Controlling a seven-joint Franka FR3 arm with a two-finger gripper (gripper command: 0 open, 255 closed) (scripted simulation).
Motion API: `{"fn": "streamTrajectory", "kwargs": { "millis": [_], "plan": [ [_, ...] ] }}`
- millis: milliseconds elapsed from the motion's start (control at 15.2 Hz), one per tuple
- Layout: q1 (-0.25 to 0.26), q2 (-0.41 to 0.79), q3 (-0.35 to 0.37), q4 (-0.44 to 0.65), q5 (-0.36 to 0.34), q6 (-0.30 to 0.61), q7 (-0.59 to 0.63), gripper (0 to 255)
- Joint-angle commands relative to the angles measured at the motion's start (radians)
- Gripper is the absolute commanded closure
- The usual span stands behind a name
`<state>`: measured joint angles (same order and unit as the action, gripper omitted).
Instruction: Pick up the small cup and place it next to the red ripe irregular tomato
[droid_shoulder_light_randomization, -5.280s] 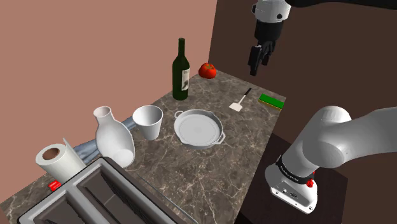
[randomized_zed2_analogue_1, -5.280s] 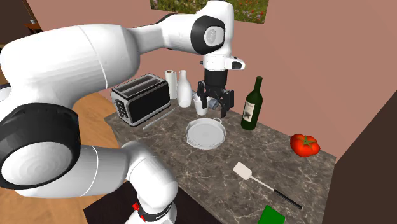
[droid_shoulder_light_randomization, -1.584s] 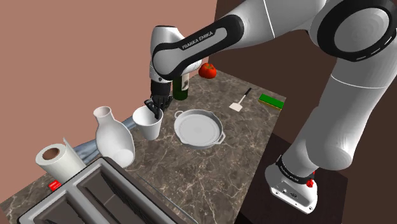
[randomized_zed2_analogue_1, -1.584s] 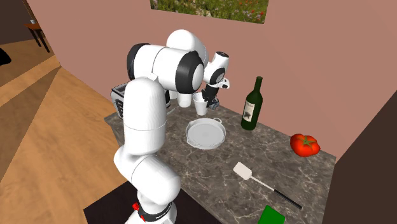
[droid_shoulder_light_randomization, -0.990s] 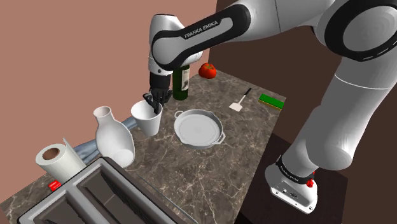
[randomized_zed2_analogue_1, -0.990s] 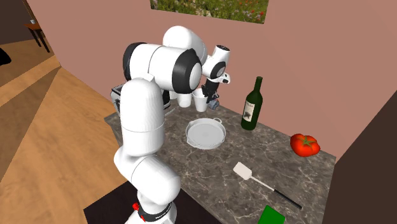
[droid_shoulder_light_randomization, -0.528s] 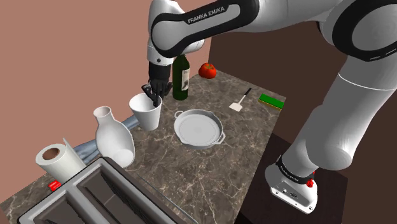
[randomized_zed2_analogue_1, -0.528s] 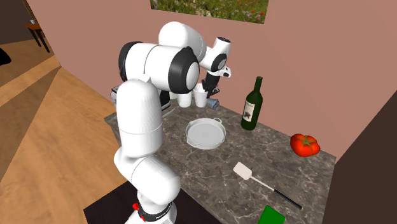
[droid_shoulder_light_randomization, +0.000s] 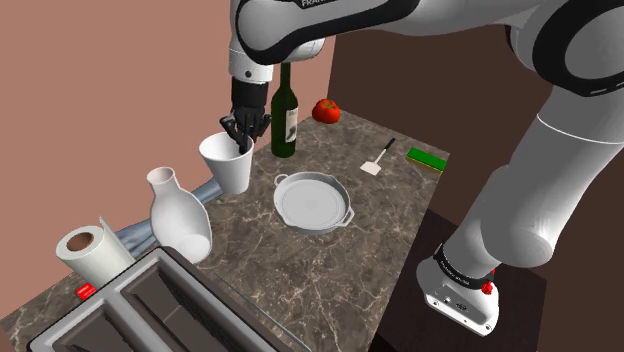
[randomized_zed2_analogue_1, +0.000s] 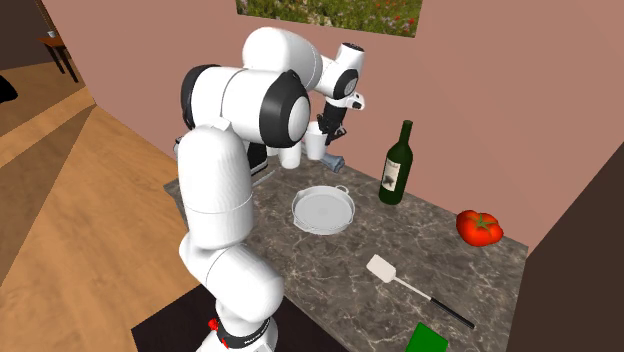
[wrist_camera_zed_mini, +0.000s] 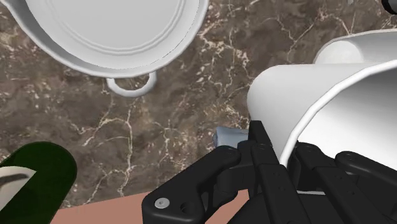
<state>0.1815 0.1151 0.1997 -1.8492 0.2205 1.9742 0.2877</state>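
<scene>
The small white cup (droid_shoulder_light_randomization: 228, 163) (randomized_zed2_analogue_1: 316, 146) (wrist_camera_zed_mini: 331, 95) is hanging left of centre in the shoulder view, tilted a little. Its base is seeming to clear the dark marble counter (droid_shoulder_light_randomization: 330, 270) (randomized_zed2_analogue_1: 440, 265), though that is hard to tell for certain. The black two-finger gripper (droid_shoulder_light_randomization: 240, 140) (randomized_zed2_analogue_1: 325, 130) (wrist_camera_zed_mini: 284, 149) is pinching the cup's rim, closed down on the wall with one finger outside and the other inside the mouth.

Just to the cup's right in the shoulder view, a dark green wine bottle (droid_shoulder_light_randomization: 286, 115) (randomized_zed2_analogue_1: 396, 168) (wrist_camera_zed_mini: 32, 178) is standing upright. Below that bottle, a round grey pan with two loop handles (droid_shoulder_light_randomization: 313, 203) (randomized_zed2_analogue_1: 323, 209) (wrist_camera_zed_mini: 108, 25) is lying flat.

The red lumpy tomato (droid_shoulder_light_randomization: 325, 110) (randomized_zed2_analogue_1: 479, 227) is sitting well apart from the cup, at the counter's far corner in the upper middle of the shoulder view, beyond the bottle.

A white spatula with a black handle (droid_shoulder_light_randomization: 378, 160) (randomized_zed2_analogue_1: 400, 280) and a flat green block (droid_shoulder_light_randomization: 428, 158) (randomized_zed2_analogue_1: 428, 340) are lying towards the right edge of the counter.

At the lower left of the shoulder view, a white round-bellied vase (droid_shoulder_light_randomization: 180, 220), a roll of paper towel (droid_shoulder_light_randomization: 92, 255) and a silver toaster (droid_shoulder_light_randomization: 150, 310) are standing in turn.
</scene>
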Motion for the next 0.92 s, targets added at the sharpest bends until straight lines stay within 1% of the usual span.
{"fn": "streamTrajectory", "kwargs": {
  "millis": [0, 858],
  "plan": [
    [0.0, -0.005, 0.0, 0.021, -0.001, -0.026, 0.005, 255],
    [-0.003, -0.021, -0.002, 0.175, -0.009, -0.193, 0.038, 255]
  ]
}}
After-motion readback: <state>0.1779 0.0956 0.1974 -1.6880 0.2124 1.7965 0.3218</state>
